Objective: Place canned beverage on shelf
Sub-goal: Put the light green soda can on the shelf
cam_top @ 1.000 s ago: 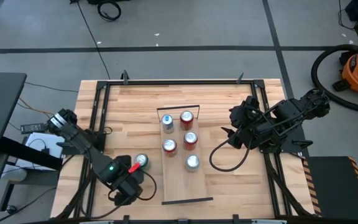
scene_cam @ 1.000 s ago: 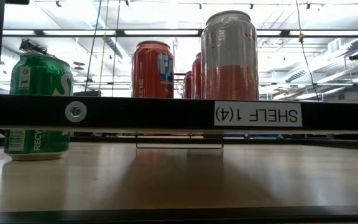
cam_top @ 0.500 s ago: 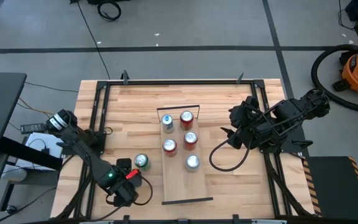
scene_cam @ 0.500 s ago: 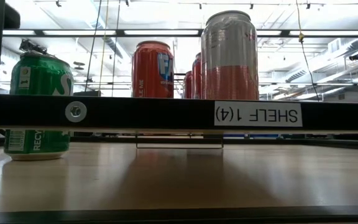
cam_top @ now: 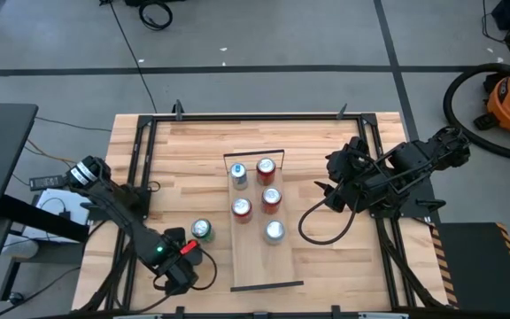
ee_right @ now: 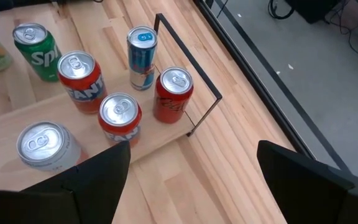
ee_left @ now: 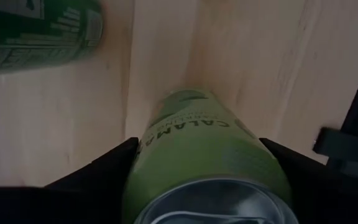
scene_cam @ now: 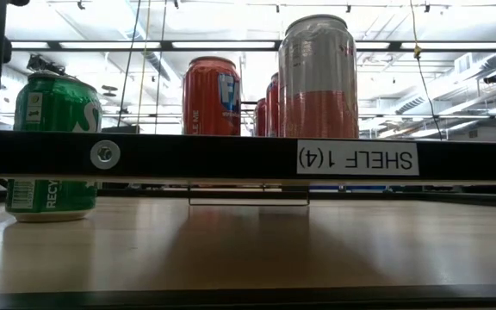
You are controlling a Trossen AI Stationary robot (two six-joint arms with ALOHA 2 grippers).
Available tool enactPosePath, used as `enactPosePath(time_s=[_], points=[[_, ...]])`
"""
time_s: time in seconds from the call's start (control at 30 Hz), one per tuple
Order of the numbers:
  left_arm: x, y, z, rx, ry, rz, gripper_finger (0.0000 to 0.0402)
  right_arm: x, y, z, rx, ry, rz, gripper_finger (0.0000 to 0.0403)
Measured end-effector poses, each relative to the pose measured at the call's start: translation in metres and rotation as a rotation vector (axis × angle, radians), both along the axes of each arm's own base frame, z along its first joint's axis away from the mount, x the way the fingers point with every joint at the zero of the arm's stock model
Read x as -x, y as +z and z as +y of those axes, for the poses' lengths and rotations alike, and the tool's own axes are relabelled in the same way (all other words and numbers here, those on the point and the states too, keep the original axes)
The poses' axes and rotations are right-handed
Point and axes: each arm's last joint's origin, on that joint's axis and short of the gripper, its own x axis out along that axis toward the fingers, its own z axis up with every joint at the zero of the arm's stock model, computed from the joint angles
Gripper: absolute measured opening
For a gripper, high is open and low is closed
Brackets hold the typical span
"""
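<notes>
A pale green can [ee_left: 204, 155] stands between the fingers of my left gripper [cam_top: 181, 257] near the table's near-left corner; the gripper hides it in the high view. A dark green can [cam_top: 202, 230] stands upright on the tabletop just left of the shelf [cam_top: 253, 261]. The shelf is a narrow pale board with a black wire rail at each short end. Several upright cans, red, orange, silver and blue, stand on it [cam_top: 271, 198]. My right gripper [cam_top: 330, 190] is open and empty right of the shelf. My left gripper has the pale green can's side wall [ee_left: 148, 146] between its two fingers, one on each side, just below the lid. The fingers come from above, pointing straight down along the can. The can is lid up; whether its base is on the table is hidden.
A black metal frame [cam_top: 140, 177] runs round the tabletop, and its bar crosses the low view [scene_cam: 248, 157]. A black cable loop [cam_top: 312, 226] lies right of the shelf. The near end of the shelf board is bare.
My left gripper has moved down a little beside the dark green can. The dark green can and the cans on the shelf have stayed where they were.
</notes>
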Motion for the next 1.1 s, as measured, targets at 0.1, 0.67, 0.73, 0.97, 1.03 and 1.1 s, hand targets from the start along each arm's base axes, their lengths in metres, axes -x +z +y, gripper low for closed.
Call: enactPosePath(time_s=[0.1,0.67,0.73,0.97,1.03,1.1], points=[[-0.005,0.004,0.003,0.022,0.02,0.028,0.0301,0.0,0.0,-0.001,0.004,0.002,0.003,0.0362],[-0.075,0.085,0.054,0.19,0.178,-0.153,0.0315,-0.002,0.001,0.0,-0.002,0.005,-0.017,0.0362],[-0.084,0.091,0.067,0.206,0.229,-0.181,0.0315,-0.003,0.001,0.001,-0.005,0.006,-0.025,0.0362],[-0.103,0.107,0.097,0.252,0.283,-0.267,0.0315,-0.003,0.001,0.001,-0.005,0.007,-0.027,0.0362],[-0.109,0.111,0.103,0.25,0.278,-0.292,0.0315,-0.003,0.002,0.001,-0.007,0.007,-0.03,0.0362],[-0.117,0.115,0.107,0.24,0.269,-0.304,0.0315,-0.003,0.002,0.001,-0.009,0.007,-0.034,0.0362]])
